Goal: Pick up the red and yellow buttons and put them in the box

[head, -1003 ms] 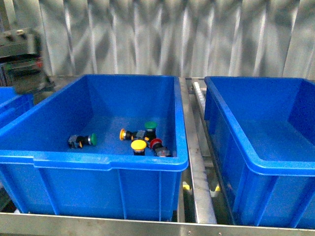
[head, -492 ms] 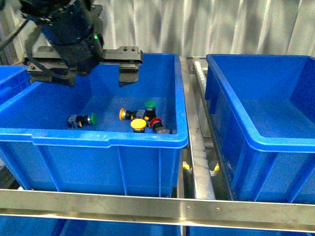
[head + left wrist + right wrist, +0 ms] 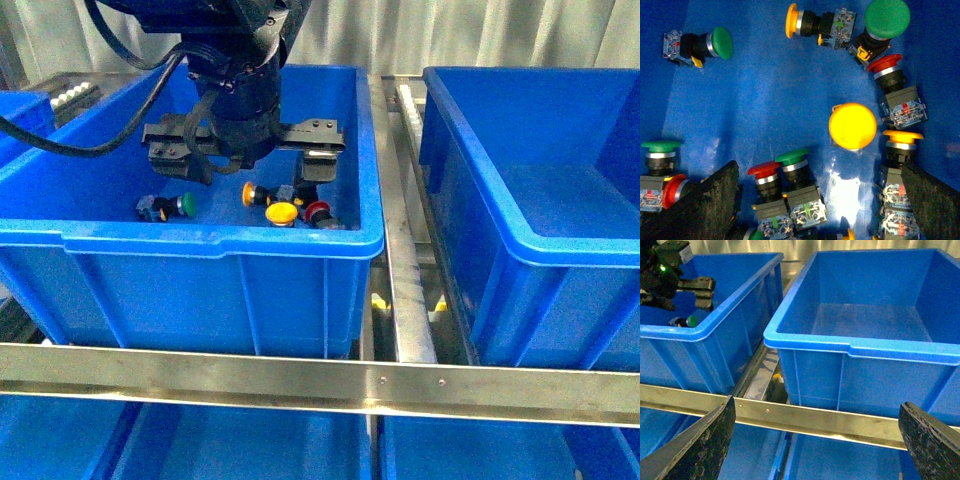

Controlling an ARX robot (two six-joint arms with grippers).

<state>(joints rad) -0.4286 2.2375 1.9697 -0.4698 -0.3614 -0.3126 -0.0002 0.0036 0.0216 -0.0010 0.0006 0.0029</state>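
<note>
1. Left bin (image 3: 200, 243): a blue plastic tote that holds all the buttons. No readable marking shows on it.
2. Right bin (image 3: 560, 255): a blue tote to the right of the left bin, separated from it by a metal roller track (image 3: 400, 270).
3. Left arm (image 3: 235, 60): black, reaching down into the left bin.
4. Left gripper (image 3: 248, 165): jaws spread wide and gripping nothing. It hangs above the button cluster.
5. Right gripper (image 3: 815, 407): jaws spread wide and empty, on the near side of the right bin.
6. Upright yellow button (image 3: 282, 212): stands on the bin floor with its cap up and its long axis vertical.
7. Red button (image 3: 318, 211): lies just right of the upright yellow button. Its cap points left and its contact block right.
8. Lying yellow button (image 3: 250, 192): lies on its side farther back, long axis left to right, cap to the left.
9. Second yellow button (image 3: 902, 136) and second red button (image 3: 764, 170): these appear to lie closer to the near wall, which hides them in the front view.
10. Green buttons (image 3: 720, 42): scattered among the others.
11. Print on the contact blocks is too small to read.
</note>
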